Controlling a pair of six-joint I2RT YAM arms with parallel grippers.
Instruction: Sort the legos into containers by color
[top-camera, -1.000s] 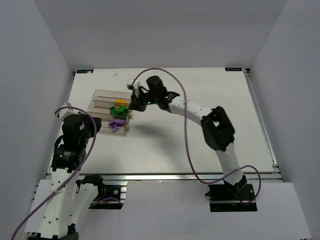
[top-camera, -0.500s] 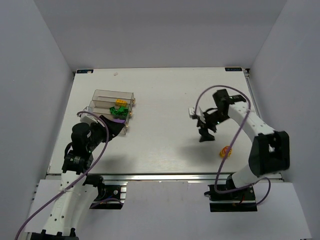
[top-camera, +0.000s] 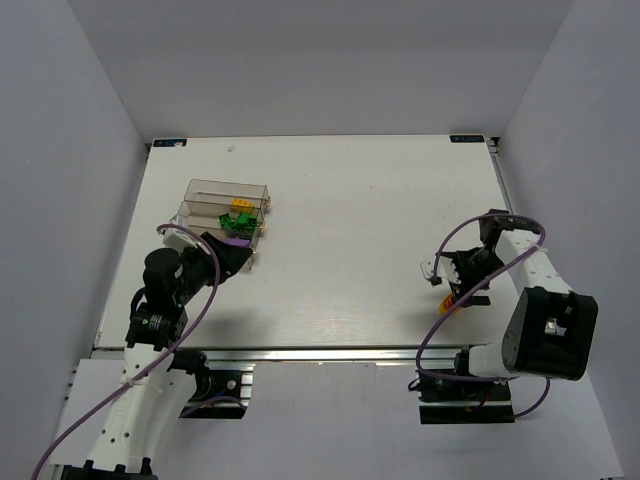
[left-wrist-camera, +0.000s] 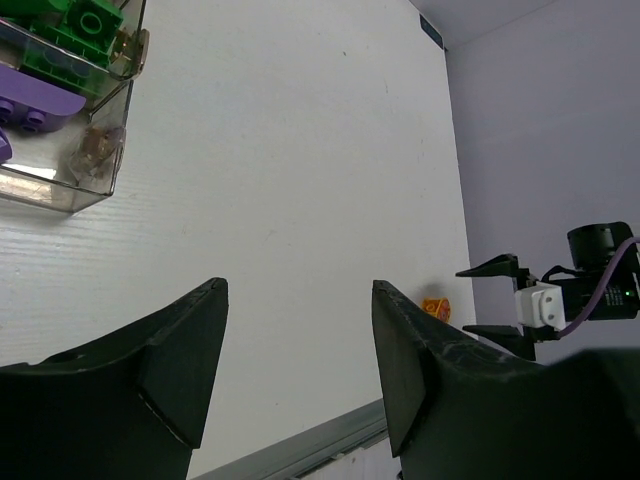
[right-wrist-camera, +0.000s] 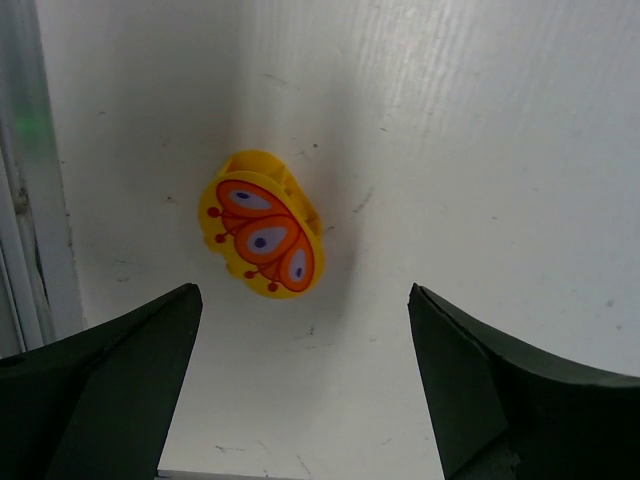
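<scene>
The three joined clear containers (top-camera: 222, 203) stand at the table's left; a yellow lego (top-camera: 240, 204), a green one (top-camera: 231, 221) and a purple one (top-camera: 243, 240) lie in separate boxes. The left wrist view shows the green lego (left-wrist-camera: 85, 25) and the purple lego (left-wrist-camera: 35, 100) inside the containers (left-wrist-camera: 95, 170). My left gripper (top-camera: 232, 258) (left-wrist-camera: 298, 290) is open and empty just in front of the near box. A yellow-orange piece with a butterfly print (right-wrist-camera: 262, 235) (top-camera: 450, 301) (left-wrist-camera: 433, 307) lies near the front right. My right gripper (top-camera: 453, 284) (right-wrist-camera: 300, 300) hangs open over it, apart from it.
The table's metal front rail (right-wrist-camera: 20, 200) (top-camera: 330, 350) runs close by the yellow-orange piece. Grey walls close in the table on three sides. My right gripper (left-wrist-camera: 505, 300) also shows at the far right of the left wrist view.
My right gripper left the containers, swung to the front right and opened over the yellow-orange piece. My left gripper advanced to the near box and opened.
</scene>
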